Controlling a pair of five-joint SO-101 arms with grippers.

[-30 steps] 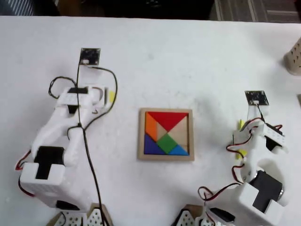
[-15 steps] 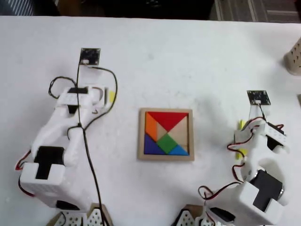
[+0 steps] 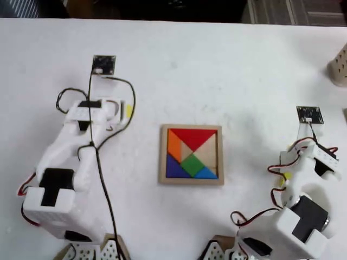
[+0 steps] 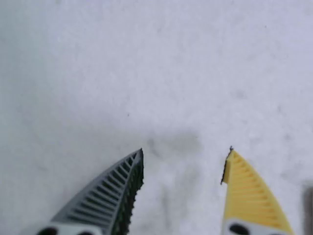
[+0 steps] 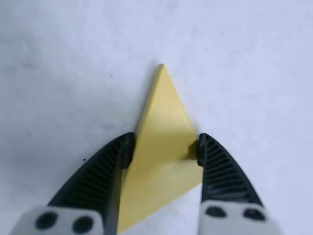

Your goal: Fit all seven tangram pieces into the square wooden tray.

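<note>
The square wooden tray [image 3: 162, 157] lies mid-table and holds red [image 3: 193, 137], orange [image 3: 173, 147], green [image 3: 192, 163], dark blue [image 3: 173, 168] and light blue [image 3: 206, 173] pieces. Pale wood-coloured areas show at its middle and right side. A yellow triangle [image 5: 161, 132] is clamped between the black fingers of my right gripper [image 5: 164, 147], just above the white table. In the high view that gripper [image 3: 284, 173] is well right of the tray. My left gripper [image 4: 185, 154] stands open over bare table, left of the tray [image 3: 126, 111].
A beige perforated object [image 3: 340, 67] stands at the table's far right edge. A black cable [image 3: 103, 179] trails over the left arm to a small board [image 3: 103, 64]. Another board [image 3: 309, 114] sits above the right arm.
The right arm has swung further right, away from the tray, with the yellow triangle still in its gripper. The left arm has not moved.
</note>
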